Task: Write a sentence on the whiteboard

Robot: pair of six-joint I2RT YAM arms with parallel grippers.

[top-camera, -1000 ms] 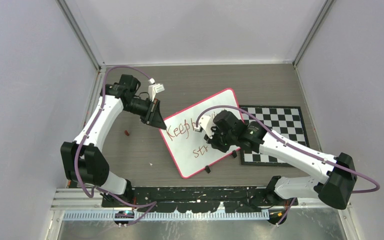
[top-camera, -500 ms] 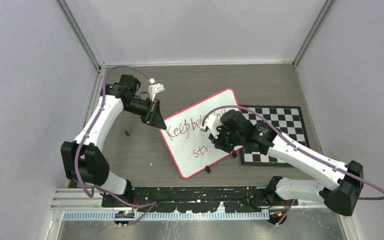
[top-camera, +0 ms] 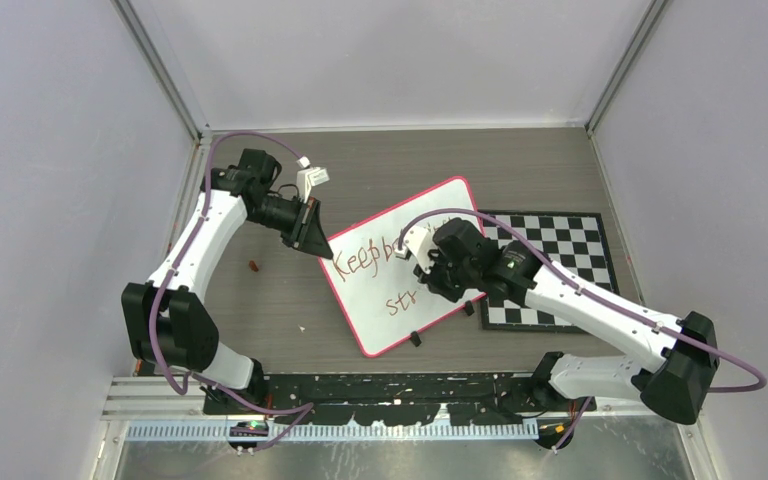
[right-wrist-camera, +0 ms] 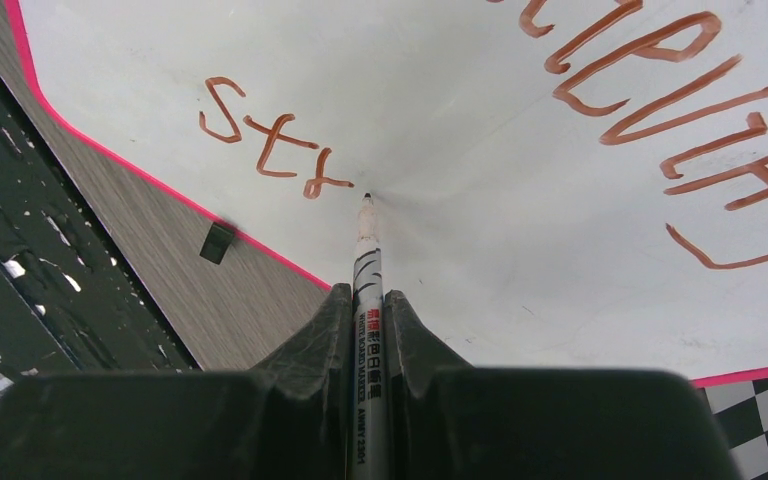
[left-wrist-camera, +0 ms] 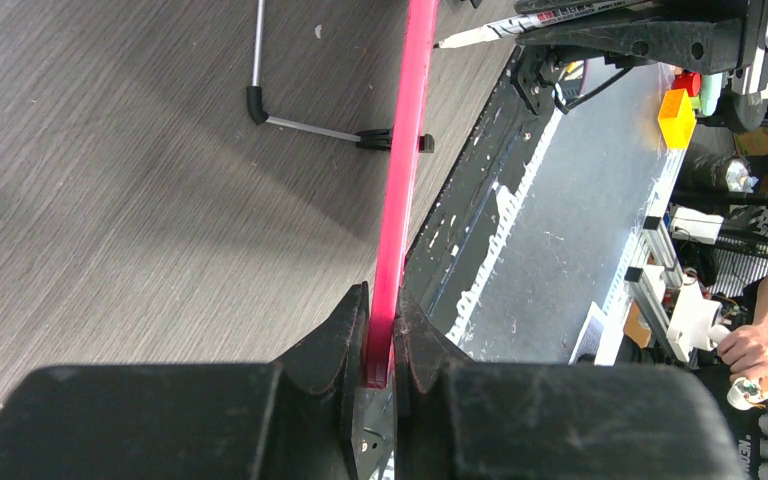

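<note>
The whiteboard [top-camera: 370,300] lies tilted on the table, its red-pink rim [left-wrist-camera: 404,150] running up the left wrist view. My left gripper [top-camera: 322,252] [left-wrist-camera: 381,300] is shut on the rim at the board's left corner. The sentence reads "Keep b…" [top-camera: 360,260] on the upper line and "str" [top-camera: 398,302] [right-wrist-camera: 265,150] below; the arm hides the rest of the upper line. My right gripper [top-camera: 430,285] [right-wrist-camera: 367,295] is shut on a whiteboard marker [right-wrist-camera: 367,265]. Its tip [right-wrist-camera: 366,198] stands at the board just right of "str".
A black-and-white checkered board [top-camera: 560,250] lies right of the whiteboard, partly under my right arm. A small red bit [top-camera: 254,266] lies on the table at left. The board's black feet [top-camera: 414,339] [right-wrist-camera: 219,242] sit at its near edge, close to the black base rail [top-camera: 390,388].
My right gripper with the marker swung a little right, then came back left to just right of "str". The written words look the same. The left arm has not moved.
</note>
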